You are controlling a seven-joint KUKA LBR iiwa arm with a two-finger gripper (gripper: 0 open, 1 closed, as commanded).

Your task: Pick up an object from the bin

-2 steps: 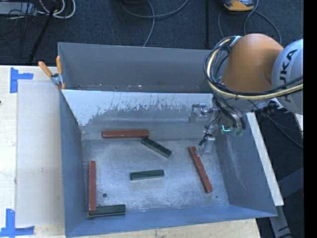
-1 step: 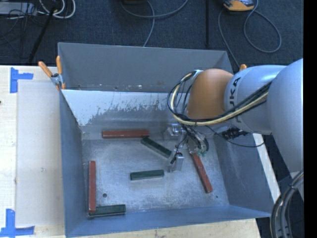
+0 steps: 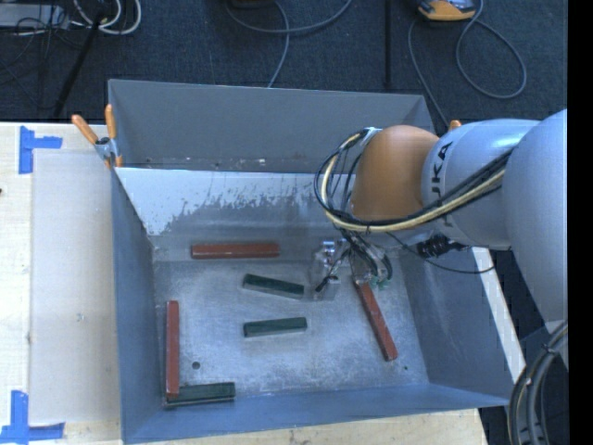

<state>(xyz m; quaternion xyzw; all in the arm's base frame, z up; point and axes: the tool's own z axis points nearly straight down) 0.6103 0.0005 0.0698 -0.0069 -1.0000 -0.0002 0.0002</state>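
Fairly bright, even light falls from above on the grey bin (image 3: 269, 123). Its far sloped wall shows pale, streaky glare, and its left wall lies in soft shade. The arm's white shell (image 3: 519, 184) is brightly lit, while the floor (image 3: 278, 26) beyond looks dark.

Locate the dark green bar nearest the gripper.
Mid-bin in the camera view, the dark green bar lies just left of the gripper, below the long red bar.

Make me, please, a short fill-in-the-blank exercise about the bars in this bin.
1. The bin holds ___ reddish-brown bars in all.
2. The gripper is beside the ___ end of a dark green bar.
3. In the front left corner, a reddish-brown bar and a second green bar form the letter ___.
Missing words: three; right; L.
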